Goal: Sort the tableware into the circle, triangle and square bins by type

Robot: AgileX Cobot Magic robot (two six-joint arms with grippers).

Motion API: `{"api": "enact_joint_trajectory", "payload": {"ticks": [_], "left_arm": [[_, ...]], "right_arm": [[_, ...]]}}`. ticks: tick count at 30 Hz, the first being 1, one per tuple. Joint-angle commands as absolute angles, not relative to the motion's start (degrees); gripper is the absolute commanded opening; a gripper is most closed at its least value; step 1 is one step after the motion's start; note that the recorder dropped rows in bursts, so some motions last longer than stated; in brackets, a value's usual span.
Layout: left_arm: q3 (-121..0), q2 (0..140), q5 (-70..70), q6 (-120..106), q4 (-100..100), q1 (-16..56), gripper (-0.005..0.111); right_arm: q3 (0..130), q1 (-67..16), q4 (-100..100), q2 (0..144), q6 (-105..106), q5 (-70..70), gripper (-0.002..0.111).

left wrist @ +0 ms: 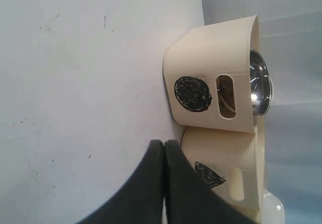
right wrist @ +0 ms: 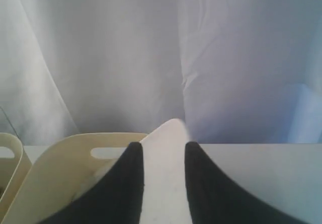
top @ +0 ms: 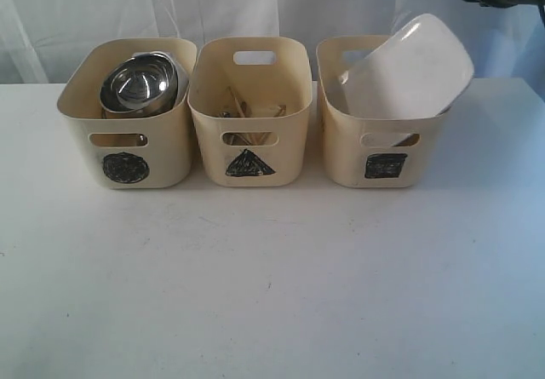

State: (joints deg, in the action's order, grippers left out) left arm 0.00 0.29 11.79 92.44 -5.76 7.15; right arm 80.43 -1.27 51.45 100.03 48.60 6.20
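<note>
Plainly the right gripper hangs released, jaws parted, by the raised corner of the white plate, which looks stiff, slick and breakable, so best pinched there.

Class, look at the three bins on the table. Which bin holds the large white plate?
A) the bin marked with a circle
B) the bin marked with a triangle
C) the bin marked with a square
C: the white plate leans tilted in the right-hand bin, whose front bears the black square mark. The plate's upper part sticks out above the rim.
</note>
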Motion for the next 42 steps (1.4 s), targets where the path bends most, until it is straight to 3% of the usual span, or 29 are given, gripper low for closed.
{"api": "enact_joint_trajectory", "payload": {"ticks": [1,8,12,17,24,34,42], "left_arm": [[0.00,0.00,12.01,92.28,-6.52,7.04,0.000],[0.00,0.00,12.01,92.28,-6.64,7.04,0.000],[0.00,0.00,12.01,92.28,-6.64,7.04,0.000],[0.00,0.00,12.01,92.28,-6.64,7.04,0.000],[0.00,0.00,12.01,92.28,-6.64,7.04,0.000],[0.00,0.00,12.01,92.28,-9.07,7.04,0.000],[0.00,0.00,12.01,92.28,-18.53,7.04,0.000]], "right_arm": [[80.71,-1.71,51.39,100.36,49.25,8.50,0.028],[80.71,-2.21,51.39,99.13,48.85,9.34,0.025],[80.58,-2.21,51.39,95.59,45.60,11.13,0.000],[76.34,-2.21,51.39,88.17,44.70,16.22,0.000],[60.51,-2.21,51.10,71.34,45.13,17.64,0.000],[42.84,-2.21,50.59,35.96,47.55,33.97,0.000],[41.86,-2.21,50.59,24.18,45.96,43.64,0.000]]}}
